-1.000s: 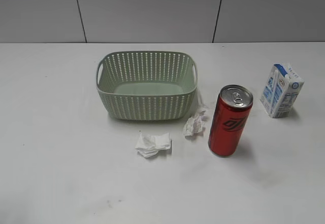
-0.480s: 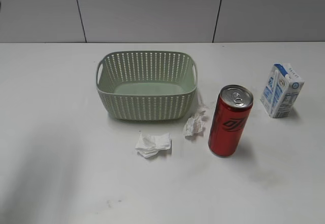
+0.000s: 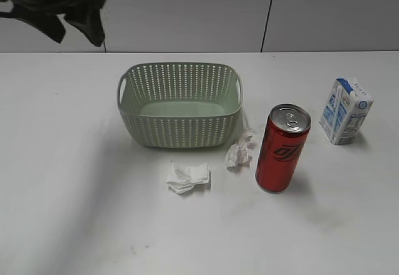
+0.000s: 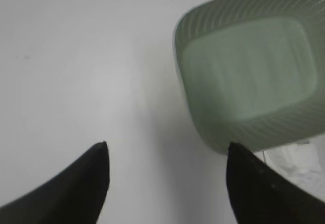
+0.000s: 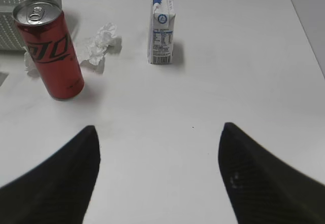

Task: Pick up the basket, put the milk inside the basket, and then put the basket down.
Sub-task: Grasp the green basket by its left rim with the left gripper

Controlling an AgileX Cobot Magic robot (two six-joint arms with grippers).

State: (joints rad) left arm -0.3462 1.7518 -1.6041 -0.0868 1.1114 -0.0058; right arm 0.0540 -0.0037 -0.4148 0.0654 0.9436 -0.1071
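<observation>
The pale sage-green basket (image 3: 179, 103) stands empty on the white table, mid-left; it also shows blurred in the left wrist view (image 4: 251, 71). The white and blue milk carton (image 3: 345, 111) stands upright at the far right, also in the right wrist view (image 5: 162, 27). My left gripper (image 3: 76, 22) is high at the top left, open and empty; in its wrist view (image 4: 166, 150) it hangs left of the basket. My right gripper (image 5: 158, 130) is open and empty, above bare table in front of the carton. It is outside the exterior view.
A tall red drink can (image 3: 282, 148) stands between basket and milk, also in the right wrist view (image 5: 49, 46). Two crumpled white tissues (image 3: 187, 177) (image 3: 240, 151) lie in front of the basket. The table's right edge (image 5: 304, 26) shows in the right wrist view.
My left arm has come into the exterior view at the top left; it was out of view before. A shadow has spread over the left table. The objects have not moved.
</observation>
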